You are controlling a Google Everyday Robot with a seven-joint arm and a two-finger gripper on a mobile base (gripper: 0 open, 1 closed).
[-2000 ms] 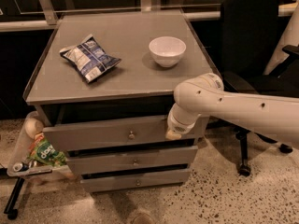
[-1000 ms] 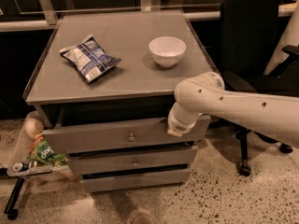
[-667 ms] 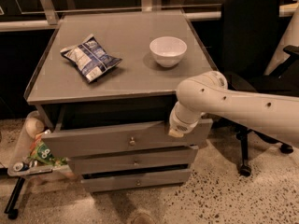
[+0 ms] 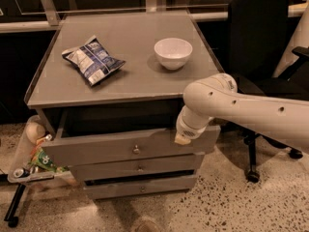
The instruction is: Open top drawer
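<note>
The top drawer (image 4: 96,149) is a wide grey front with a small round metal knob (image 4: 136,150) at its centre. It stands pulled out from the grey cabinet (image 4: 43,93), with a dark gap showing above its front. My gripper (image 4: 182,138) hangs at the end of the white arm (image 4: 241,112) and sits at the drawer front's upper right edge. Two slimmer drawer fronts (image 4: 140,168) lie below, closed.
On the cabinet top lie a blue and white chip bag (image 4: 92,59) and a white bowl (image 4: 173,52). A black office chair (image 4: 263,42) stands at the right. A rack with a green packet (image 4: 44,161) sits low at the left. The floor is speckled.
The top drawer has slid further out toward me, and the gap above its front has widened. My gripper stayed nearly in place.
</note>
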